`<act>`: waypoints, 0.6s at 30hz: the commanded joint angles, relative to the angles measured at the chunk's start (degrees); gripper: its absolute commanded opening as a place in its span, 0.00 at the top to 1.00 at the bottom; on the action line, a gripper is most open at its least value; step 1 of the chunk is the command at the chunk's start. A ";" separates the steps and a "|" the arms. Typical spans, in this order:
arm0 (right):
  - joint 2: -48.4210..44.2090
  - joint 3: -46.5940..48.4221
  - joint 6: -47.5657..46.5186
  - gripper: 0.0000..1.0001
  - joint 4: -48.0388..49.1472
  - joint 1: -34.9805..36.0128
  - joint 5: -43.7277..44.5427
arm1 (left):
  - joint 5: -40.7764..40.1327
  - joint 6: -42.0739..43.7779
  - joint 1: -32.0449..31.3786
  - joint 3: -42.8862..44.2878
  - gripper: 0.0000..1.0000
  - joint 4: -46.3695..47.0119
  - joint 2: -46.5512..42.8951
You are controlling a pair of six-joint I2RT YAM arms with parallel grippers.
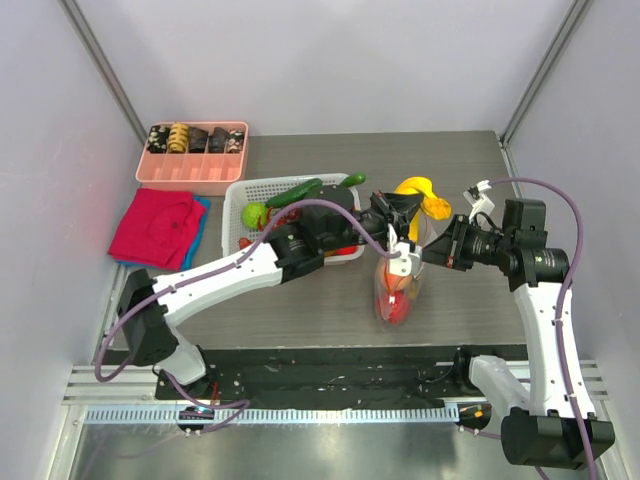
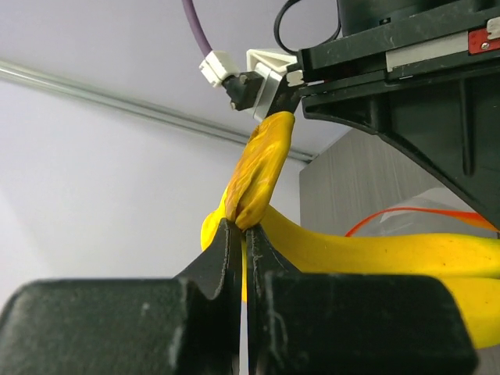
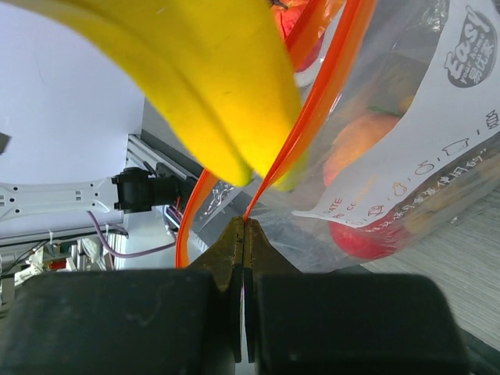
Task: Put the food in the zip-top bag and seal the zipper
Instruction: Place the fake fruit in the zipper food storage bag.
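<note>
My left gripper [image 2: 244,226] is shut on the stem of the yellow bananas [image 2: 375,254] and holds them over the open mouth of the zip-top bag [image 1: 395,290]; the bananas also show in the top view [image 1: 420,195]. My right gripper [image 3: 245,225] is shut on the bag's orange-red zipper [image 3: 308,101] at one end of the mouth and holds it up. The banana tips [image 3: 211,86] hang at the mouth. A red round fruit [image 3: 363,238] and a peach [image 3: 359,144] lie inside the clear bag.
A white lattice basket [image 1: 245,195] behind my left arm holds green fruit and vegetables. A pink divided tray [image 1: 195,155] with dark and tan rolls stands at the back left. A red cloth [image 1: 155,228] lies left of the basket.
</note>
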 commanded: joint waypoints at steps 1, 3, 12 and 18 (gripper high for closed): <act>-0.64 1.79 -0.13 0.99 0.26 0.16 0.46 | -5.59 5.27 -1.82 2.33 1.00 9.32 1.47; -0.47 1.97 0.75 0.99 0.52 0.16 1.17 | -9.63 5.54 -3.58 2.33 1.00 10.37 2.44; -1.60 1.44 5.85 0.99 3.60 0.16 4.16 | -31.22 0.71 -12.37 5.14 1.00 9.32 5.33; -1.34 1.27 6.90 0.99 4.39 0.16 3.55 | -41.27 2.37 -15.71 7.78 1.00 8.45 9.46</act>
